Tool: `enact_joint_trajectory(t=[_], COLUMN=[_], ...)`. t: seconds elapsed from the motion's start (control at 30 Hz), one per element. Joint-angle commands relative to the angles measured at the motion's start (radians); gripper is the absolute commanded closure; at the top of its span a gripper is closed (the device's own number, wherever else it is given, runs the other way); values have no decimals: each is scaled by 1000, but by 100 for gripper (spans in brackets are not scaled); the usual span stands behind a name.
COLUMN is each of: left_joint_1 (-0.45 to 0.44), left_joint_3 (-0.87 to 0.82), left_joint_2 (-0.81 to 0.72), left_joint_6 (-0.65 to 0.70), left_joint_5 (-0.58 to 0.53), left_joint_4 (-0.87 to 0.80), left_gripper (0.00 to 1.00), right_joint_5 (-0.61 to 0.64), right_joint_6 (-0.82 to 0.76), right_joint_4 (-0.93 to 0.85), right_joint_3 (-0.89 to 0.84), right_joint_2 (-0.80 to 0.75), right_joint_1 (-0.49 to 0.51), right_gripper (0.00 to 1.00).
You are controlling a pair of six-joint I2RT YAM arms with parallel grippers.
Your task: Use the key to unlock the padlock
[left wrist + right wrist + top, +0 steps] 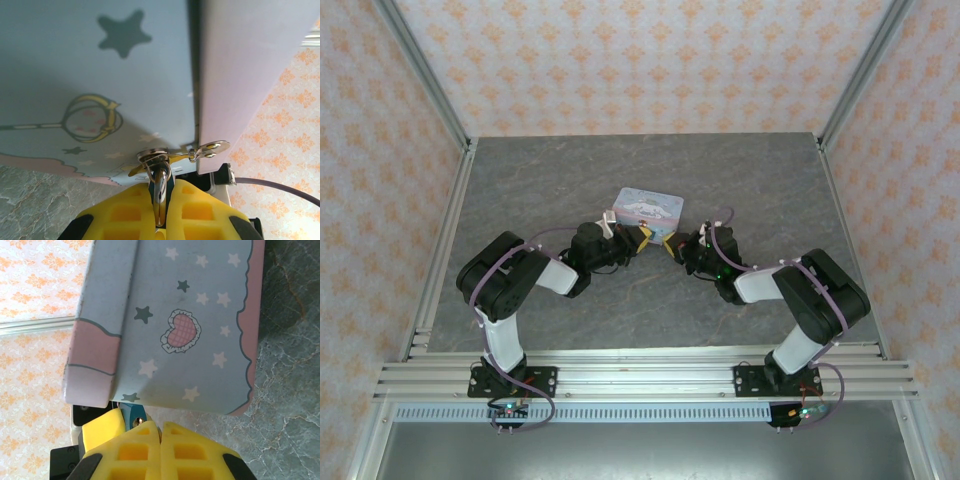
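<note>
Top external: both claws meet at the lower edge of the pale blue tin (650, 207), mid-frame. Left claw (632, 238) is clenched on a silver metal piece (159, 192) under the tin's hasp (150, 157); what part it is, cannot tell. Right claw (161, 432) is clenched, nothing visible between its pads. Padlock (131, 411), teal with a gold bit, sits lower left in the right wrist view, just beside that claw.

Judgement: lock not seen open; turning and freeing remain.

Worktop (550, 180) is grey, stone-patterned. Walls (620, 60) have peach-flowered paper, with aluminium posts (420, 70).
</note>
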Motion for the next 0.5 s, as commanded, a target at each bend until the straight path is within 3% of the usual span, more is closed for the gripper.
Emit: enact_joint_trajectory(t=[0.0, 0.47], left_joint_1=[7, 7], left_joint_3=[2, 1], left_joint_2=[-25, -30], left_joint_6=[29, 28], left_joint_5=[15, 18], left_joint_4=[19, 19], left_gripper=[100, 100], right_joint_5=[2, -2], right_joint_6=[-18, -17], right_joint_4=[3, -5], right_joint_3=[24, 69], right_joint_2=[9, 32], right_joint_1=[8, 23], right_gripper=[100, 100])
